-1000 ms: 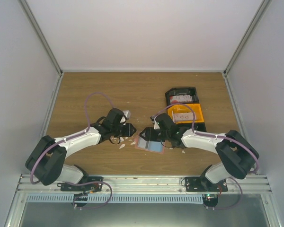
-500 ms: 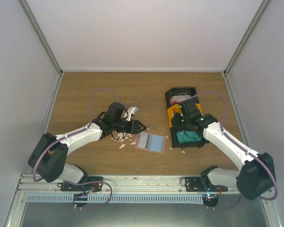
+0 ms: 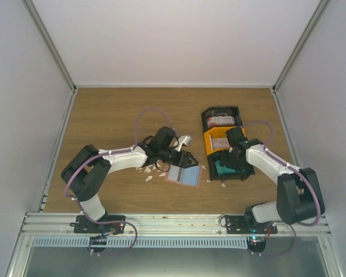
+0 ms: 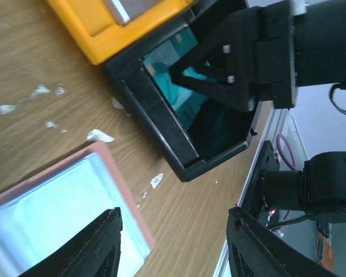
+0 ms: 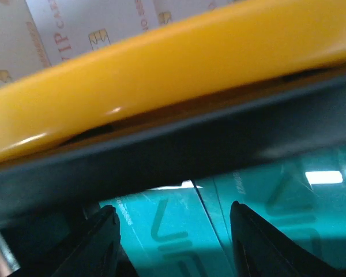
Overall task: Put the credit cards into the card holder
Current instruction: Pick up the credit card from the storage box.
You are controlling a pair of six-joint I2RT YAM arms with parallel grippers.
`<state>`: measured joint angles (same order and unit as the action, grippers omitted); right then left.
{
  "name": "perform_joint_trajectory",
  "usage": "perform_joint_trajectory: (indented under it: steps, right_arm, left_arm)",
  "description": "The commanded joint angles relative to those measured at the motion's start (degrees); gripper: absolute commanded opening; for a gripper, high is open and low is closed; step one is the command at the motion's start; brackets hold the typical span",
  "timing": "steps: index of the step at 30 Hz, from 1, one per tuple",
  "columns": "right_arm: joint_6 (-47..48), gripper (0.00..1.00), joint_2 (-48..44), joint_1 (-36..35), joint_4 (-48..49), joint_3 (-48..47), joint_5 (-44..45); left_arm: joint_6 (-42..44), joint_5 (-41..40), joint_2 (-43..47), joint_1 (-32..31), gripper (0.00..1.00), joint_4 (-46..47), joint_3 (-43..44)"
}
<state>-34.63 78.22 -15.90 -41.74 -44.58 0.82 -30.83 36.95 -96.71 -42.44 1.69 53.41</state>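
**Q:** Since the teal cards [image 4: 181,104] are the item to be moved, where do they lie?

**A:** They lie flat on the floor of the black bin [image 4: 161,130]. It sits beside the orange bin [image 5: 161,86], which carries pale cards [image 5: 75,26].

**Q:** Where is the holder [image 4: 57,213]?

**A:** It is spread open on the table [image 4: 40,63], pale inside up, just to the robot's left of the black bin. White scraps [image 4: 101,136] lie around it. In the top view its long axis runs roughly left to right.

**Q:** What is the tool state?

**A:** The right gripper [image 5: 173,231] is down inside the black bin, directly above the teal cards. Its jaws stand apart with nothing between them. The wrist view is too close to show whether the tips touch the top card. The left gripper [image 4: 173,242] hovers over the holder's edge nearest the bin, also with its jaws apart and nothing held.

**Q:** Which relation governs the coming move?

**A:** The cards lie straight below the right gripper, so the right arm is the nearer one. The likely sequence is to close on a card, lift it clear of the bin wall, then carry it left to the holder. The seam between the top cards runs away from the orange rim, so their long axis probably does too.
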Motion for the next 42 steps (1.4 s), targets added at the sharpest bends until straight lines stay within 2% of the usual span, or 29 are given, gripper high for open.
perform_joint_trajectory:
  steps: [1, 6, 9, 12, 18, 28, 42]
  right_arm:
    - [3.96, 0.55, 4.20, 1.01, 6.34, 1.58, -3.32]
    - [4.68, 0.66, 6.24, 1.02, 7.57, 2.54, -3.01]
    - [4.91, 0.66, 6.58, 1.05, 9.34, 4.03, -8.82]
    - [4.61, 0.63, 6.24, 1.27, 10.34, 5.22, -13.31]
    - [3.92, 0.54, 5.03, 2.15, 11.09, 5.73, -17.96]
    - [2.74, 0.28, 1.77, 3.16, 9.95, 3.74, -22.10]
    - [0.90, 0.25, -2.96, 3.19, 7.84, 2.73, -28.13]
  left_arm:
    - [-1.40, -0.89, -4.80, -3.01, 0.52, 6.74, 3.33]
    - [-2.12, -1.64, -11.23, -5.37, 0.52, 6.30, 7.50]
    - [-2.05, -3.21, -13.89, -6.26, 0.48, 4.80, 9.80]
    - [-1.82, -5.38, -16.19, -6.81, 0.42, 2.54, 12.05]
    - [-1.75, -4.35, -19.40, -7.11, 0.36, 2.24, 13.33]
    - [-1.03, -3.97, -21.73, -7.14, 0.27, 1.55, 15.32]
    - [-1.18, -4.13, -21.96, -7.22, 0.23, 1.64, 15.29]
